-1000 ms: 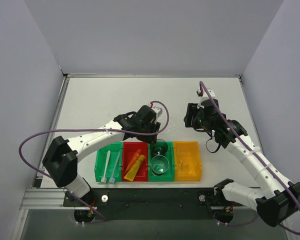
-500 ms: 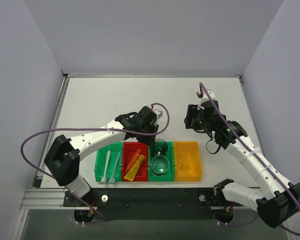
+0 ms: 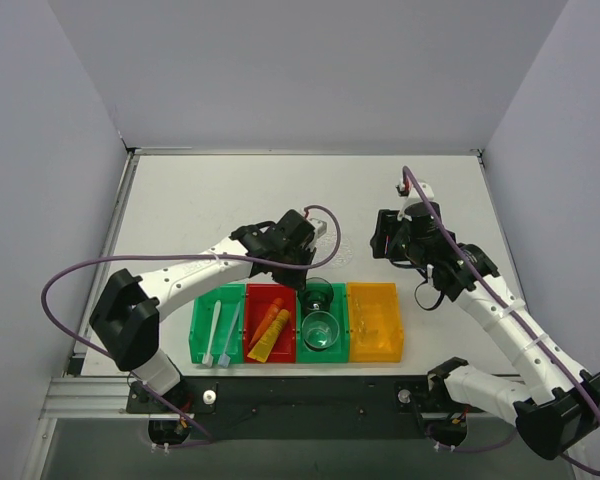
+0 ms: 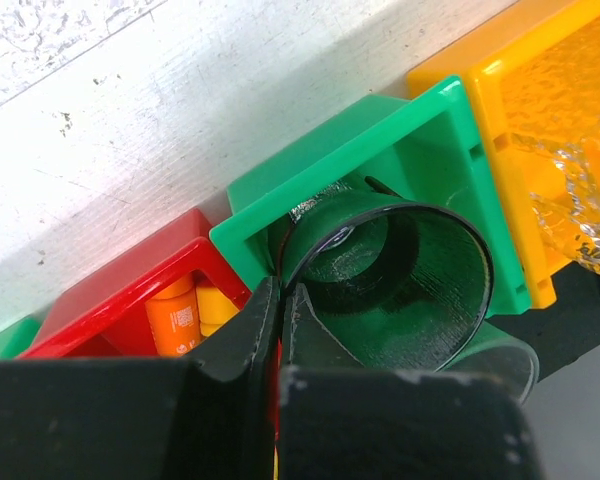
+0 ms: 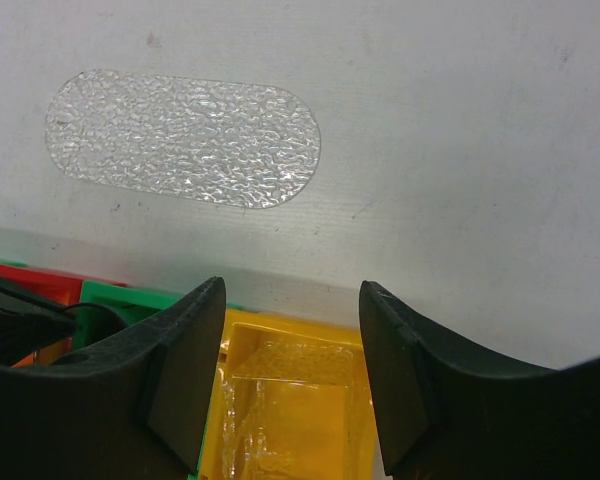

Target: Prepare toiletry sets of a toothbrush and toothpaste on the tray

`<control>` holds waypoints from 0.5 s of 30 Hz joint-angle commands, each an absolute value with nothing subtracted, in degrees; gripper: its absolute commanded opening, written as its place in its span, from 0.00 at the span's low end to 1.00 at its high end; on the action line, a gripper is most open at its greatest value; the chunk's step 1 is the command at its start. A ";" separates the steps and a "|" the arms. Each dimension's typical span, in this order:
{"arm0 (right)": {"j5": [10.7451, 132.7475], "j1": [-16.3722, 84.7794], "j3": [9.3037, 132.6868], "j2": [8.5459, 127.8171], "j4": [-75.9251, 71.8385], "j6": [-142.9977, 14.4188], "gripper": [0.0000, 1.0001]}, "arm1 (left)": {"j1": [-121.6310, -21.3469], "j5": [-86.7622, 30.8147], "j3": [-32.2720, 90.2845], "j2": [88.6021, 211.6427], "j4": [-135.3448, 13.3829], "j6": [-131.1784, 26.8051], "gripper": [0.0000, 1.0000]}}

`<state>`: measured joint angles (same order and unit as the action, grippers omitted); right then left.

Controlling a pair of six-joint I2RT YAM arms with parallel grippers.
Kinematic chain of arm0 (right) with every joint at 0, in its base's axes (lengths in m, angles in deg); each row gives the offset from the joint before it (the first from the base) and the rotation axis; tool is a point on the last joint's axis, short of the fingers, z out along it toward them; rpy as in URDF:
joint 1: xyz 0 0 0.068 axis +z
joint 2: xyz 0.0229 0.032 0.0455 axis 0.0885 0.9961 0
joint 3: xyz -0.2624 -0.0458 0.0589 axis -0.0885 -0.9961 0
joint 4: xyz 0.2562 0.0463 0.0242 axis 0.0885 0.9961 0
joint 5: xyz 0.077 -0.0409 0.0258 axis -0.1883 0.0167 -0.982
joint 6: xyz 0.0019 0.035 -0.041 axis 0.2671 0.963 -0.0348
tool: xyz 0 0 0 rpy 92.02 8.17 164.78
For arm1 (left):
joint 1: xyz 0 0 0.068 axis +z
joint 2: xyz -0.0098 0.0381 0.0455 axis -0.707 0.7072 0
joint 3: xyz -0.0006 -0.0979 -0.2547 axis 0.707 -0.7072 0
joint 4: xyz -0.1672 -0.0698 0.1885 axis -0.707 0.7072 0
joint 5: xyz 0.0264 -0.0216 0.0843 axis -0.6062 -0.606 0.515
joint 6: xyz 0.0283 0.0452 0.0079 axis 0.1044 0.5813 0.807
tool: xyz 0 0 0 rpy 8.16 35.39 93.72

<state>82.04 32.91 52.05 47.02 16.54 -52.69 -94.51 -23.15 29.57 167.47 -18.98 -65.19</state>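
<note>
Clear cup point(image 4: 420, 290) rim in left pincer point(image 4: 280, 297).

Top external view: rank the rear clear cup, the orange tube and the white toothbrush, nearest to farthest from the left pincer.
1. Rear clear cup, at the left pincer, in the middle green bin.
2. Orange tube, in the red bin, leftward.
3. White toothbrush, in the far-left green bin.

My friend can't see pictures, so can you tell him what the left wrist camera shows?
The left gripper is pinched shut on the rim of a clear cup that sits in a green bin. A red bin with an orange tube is on one side, an orange bin on the other.
</note>
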 commanded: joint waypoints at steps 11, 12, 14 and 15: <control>80.45 33.29 60.49 45.72 22.06 -51.07 0.55 | -92.37 -28.24 43.40 163.31 -11.60 -60.56 0.00; 79.92 33.29 60.84 45.98 21.97 -51.41 0.55 | -92.01 -28.50 43.84 163.48 -10.29 -60.47 0.00; 76.41 33.38 61.80 47.38 22.06 -51.94 0.55 | -90.70 -28.68 44.98 163.92 -9.14 -61.17 0.00; 76.05 33.46 62.15 47.92 22.15 -51.86 0.55 | -90.43 -28.68 44.99 163.93 -8.87 -62.22 0.00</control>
